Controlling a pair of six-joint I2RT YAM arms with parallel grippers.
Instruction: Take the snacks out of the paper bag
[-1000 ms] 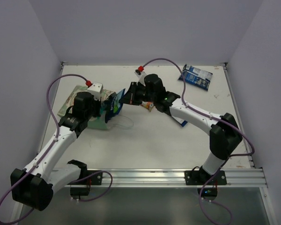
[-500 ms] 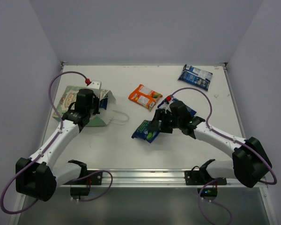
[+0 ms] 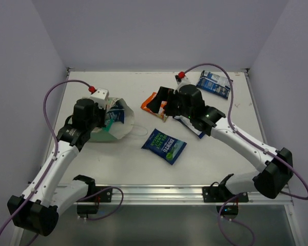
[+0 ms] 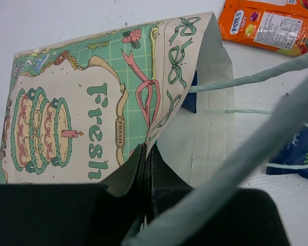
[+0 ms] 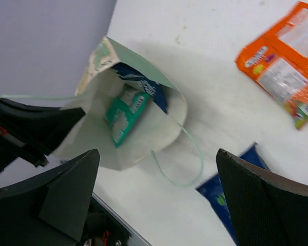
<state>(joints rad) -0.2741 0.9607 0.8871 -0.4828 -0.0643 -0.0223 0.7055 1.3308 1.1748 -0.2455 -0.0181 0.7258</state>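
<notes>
The mint-green paper bag point(image 3: 100, 136) lies on its side at the left, mouth facing right. My left gripper point(image 4: 146, 149) is shut on its upper edge, holding the mouth open. Inside the bag point(image 5: 143, 138) I see a teal packet point(image 5: 126, 115) and a dark blue and white packet point(image 5: 141, 84). My right gripper point(image 5: 157, 150) hangs open and empty above the table, facing the bag's mouth. On the table lie an orange packet point(image 5: 285, 77) just below the right gripper point(image 3: 156, 102), a blue-green packet point(image 3: 164, 146) mid-table, and a dark blue and white packet point(image 3: 214, 83) at the back right.
Another dark blue packet point(image 3: 199, 133) shows partly under the right arm. The bag's thin handle point(image 3: 138, 130) loops onto the table towards the blue-green packet. Grey walls close the table on three sides, and a metal rail point(image 3: 195, 192) runs along the near edge.
My right gripper carried the blue-green packet from the bag to mid-table, opened and left it there, then swung back towards the bag. The left gripper kept its hold on the bag.
</notes>
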